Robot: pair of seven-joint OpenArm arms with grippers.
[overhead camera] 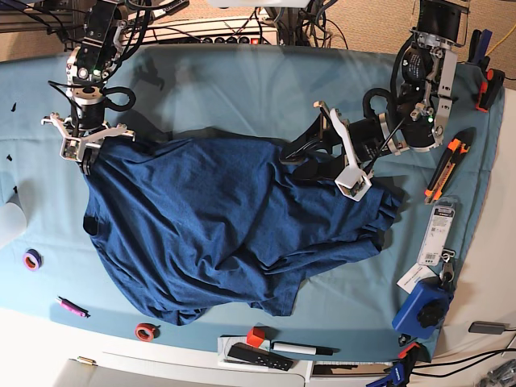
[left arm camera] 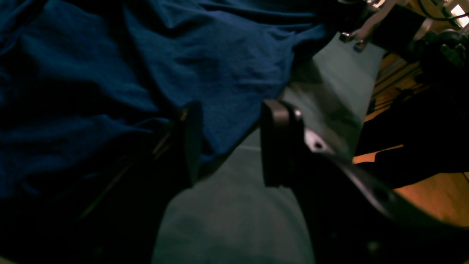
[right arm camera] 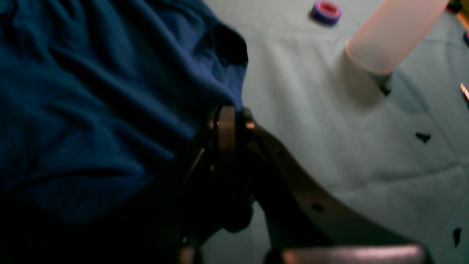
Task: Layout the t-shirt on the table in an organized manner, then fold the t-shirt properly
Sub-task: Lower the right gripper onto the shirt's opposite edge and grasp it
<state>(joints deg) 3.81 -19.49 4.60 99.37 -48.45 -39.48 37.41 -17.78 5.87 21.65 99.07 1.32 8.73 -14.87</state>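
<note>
A: Firstly, far left of the base view: what does the right gripper (overhead camera: 84,157) have?

B: One right gripper, jaws pressed together on a corner of the t-shirt (overhead camera: 234,226). Its wrist view shows navy cloth bunched at the fingers (right arm camera: 227,128). Judged purpose: pinning that corner so the garment can be drawn flat.

A: Garment entry?

B: One t-shirt, dark navy knit, spread wrinkled across the middle of the table (overhead camera: 242,89), lower hem rumpled and curled near the front edge. Layout looks partly done; no fold yet.

A: Loose items along the left and front?

B: Two tape rolls: purple (overhead camera: 31,260), red (overhead camera: 146,331). One pink marker (overhead camera: 71,306). One small red block (overhead camera: 255,336), one black remote-like bar (overhead camera: 258,356), one black-capped white pen (overhead camera: 302,349). All lie off the garment.

A: And the right-hand side?

B: One left gripper (overhead camera: 352,173), jaws spread, hovering at the shirt's right edge. In its wrist view the fingers (left arm camera: 280,146) straddle the cloth's border with nothing clamped; likely lining up a grab to tension that side. Beyond it: one orange-black utility knife (overhead camera: 446,165), one carded package (overhead camera: 438,234), one blue tool (overhead camera: 426,310).
</note>
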